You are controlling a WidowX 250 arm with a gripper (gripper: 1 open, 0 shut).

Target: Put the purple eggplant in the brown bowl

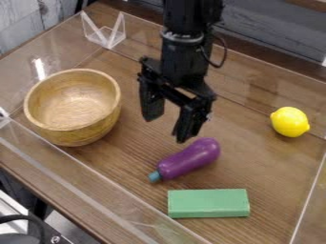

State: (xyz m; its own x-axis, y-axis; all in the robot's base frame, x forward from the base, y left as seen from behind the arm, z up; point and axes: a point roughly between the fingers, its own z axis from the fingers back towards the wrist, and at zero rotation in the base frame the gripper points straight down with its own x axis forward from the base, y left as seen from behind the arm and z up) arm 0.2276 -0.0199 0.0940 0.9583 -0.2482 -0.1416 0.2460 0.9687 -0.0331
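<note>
The purple eggplant (189,157) lay on its side slightly below the middle of the frame, its teal stem cap pointing toward the lower left and its plump end toward the upper right. Just above it hung the end effector (173,111), pointing down with its dark fingers spread wide and nothing between them; it was apart from the eggplant. The brown bowl (72,107) sat at the left of the frame, upright, with nothing visible inside. A flat green block (209,202) lay just below the eggplant, near the bottom edge. A yellow lemon (291,121) rested at the far right. All sat on the wooden counter (254,162).
</note>
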